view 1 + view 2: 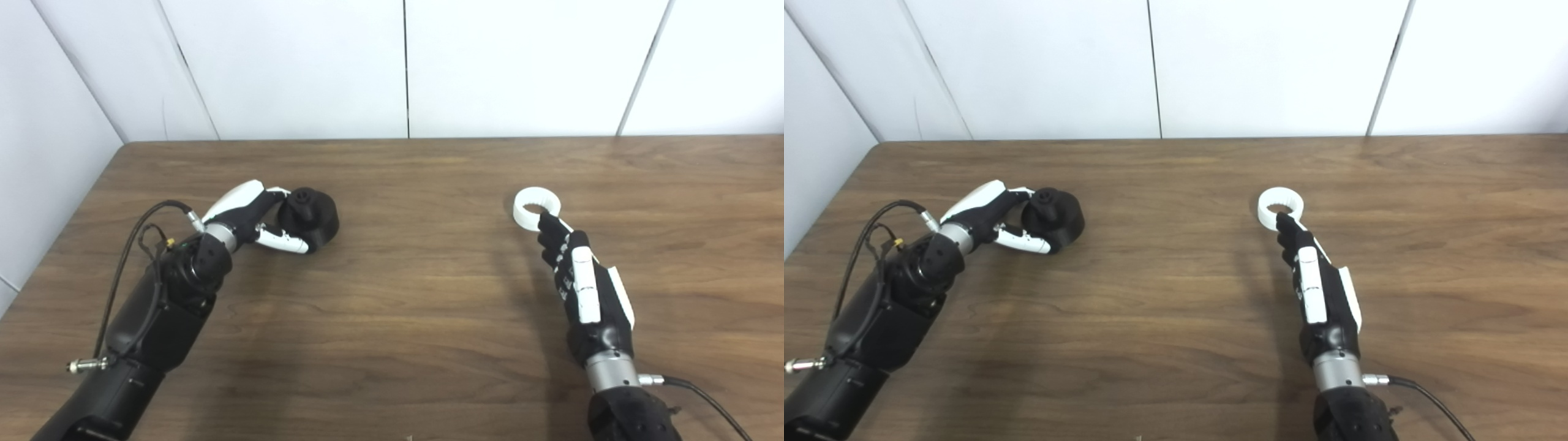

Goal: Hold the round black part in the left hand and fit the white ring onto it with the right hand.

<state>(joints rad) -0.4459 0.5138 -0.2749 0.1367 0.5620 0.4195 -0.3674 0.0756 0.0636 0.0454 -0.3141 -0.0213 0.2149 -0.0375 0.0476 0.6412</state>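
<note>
The round black part (312,214), with a knob on top, rests on the table left of centre. My left hand (248,214) wraps around it, with the fingers (269,195) over its far side and the thumb (285,241) along its near side. The white ring (531,207) lies flat on the table right of centre. My right hand (579,275) stretches toward it, fingers close together. Its dark fingertips (547,224) cover the ring's near rim, and one reaches into the hole. The thumb lies along the top of the hand, and no grip on the ring can be made out.
The wooden table (416,306) ends at white wall panels (404,67) behind and on the left. Cables (131,239) loop off the left forearm, and one cable (698,395) trails from the right wrist.
</note>
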